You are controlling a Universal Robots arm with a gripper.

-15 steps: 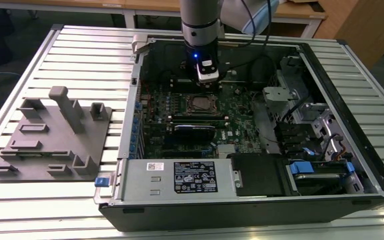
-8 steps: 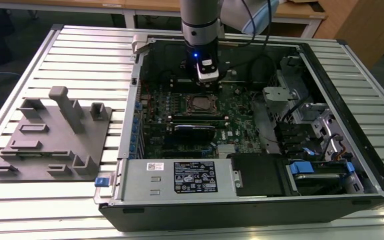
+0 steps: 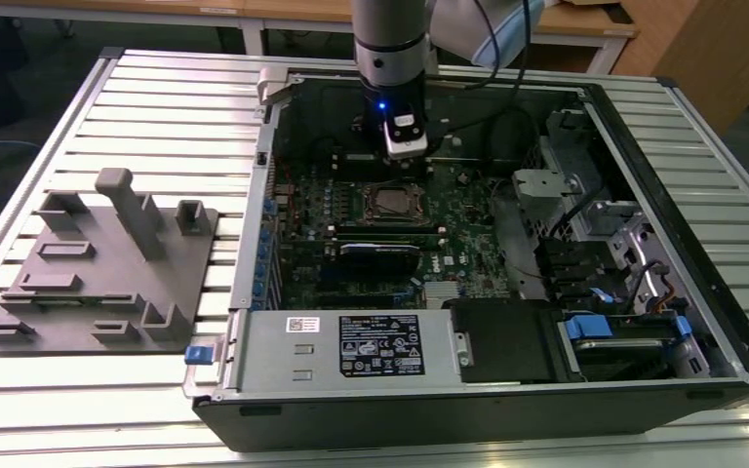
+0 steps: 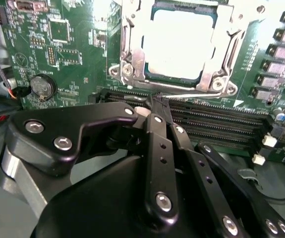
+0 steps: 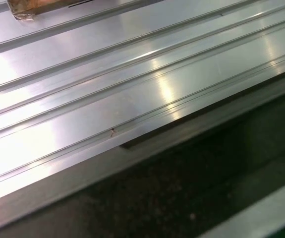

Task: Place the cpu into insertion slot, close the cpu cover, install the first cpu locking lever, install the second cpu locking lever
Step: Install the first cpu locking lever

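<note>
Exterior view: the arm (image 3: 388,39) comes straight down into the open computer case (image 3: 635,224), which lies on the ribbed metal table (image 3: 153,88). The gripper (image 3: 405,146) hangs just above the far edge of the insertion slot (image 3: 372,203) on the green board. This view also takes in the grey fixture tray (image 3: 101,263), well apart at the exterior view's left, and the labelled power supply box (image 3: 374,346) at the near end of the case. I cannot make out the fingers from here.

Second wrist view, close on the socket: the cpu (image 4: 182,42) sits in the slot, lying flat with its pale metal top up. It is square, so it has no long axis, and its edges run parallel to the frame. The cpu cover (image 4: 135,54) lies down around it, and the chip shows through the window. A thin locking lever (image 4: 197,89) runs along the socket edge that faces the memory slots (image 4: 216,121), its long axis parallel to them. The gripper's (image 4: 154,101) two black fingers are clenched together, with the tips at one end of that lever. I cannot tell whether the wire is pinched between them. A coin battery (image 4: 42,85) sits on the board off to one side.

First wrist view: bright table ribs and a dark band alongside them.
</note>
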